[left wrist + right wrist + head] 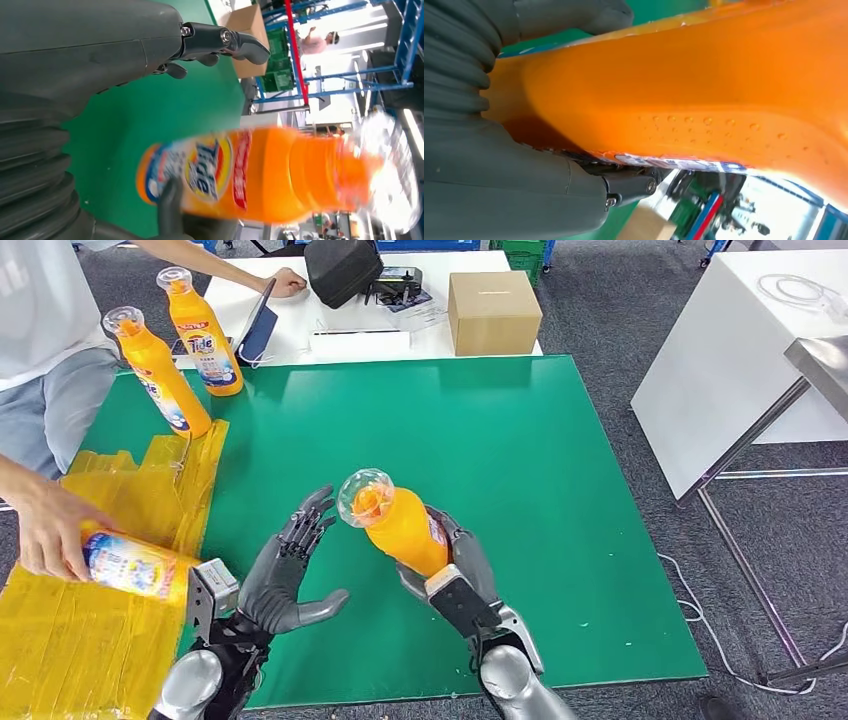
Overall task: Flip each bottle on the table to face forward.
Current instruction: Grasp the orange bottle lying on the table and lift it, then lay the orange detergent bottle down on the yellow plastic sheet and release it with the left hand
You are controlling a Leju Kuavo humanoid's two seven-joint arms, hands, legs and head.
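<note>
At lower centre of the head view, the right hand (450, 565) grips a glossy orange detergent bottle (400, 525), clear domed cap tilted up-left, above the green worktop (560, 490); the left hand (285, 575) hovers beside it, fingers (305, 525) spread.

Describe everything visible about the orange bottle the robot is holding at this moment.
The orange bottle looks like glossy plastic with a clear domed cap over an orange nozzle. The right hand grips its lower body and holds it tilted above the green mat, cap leaning toward the left hand, which is spread open beside it without touching. In the left wrist view a blue, yellow and red Tide label shows on the side facing that hand. The right wrist view shows its plain orange back, with small droplets or bumps.
</note>
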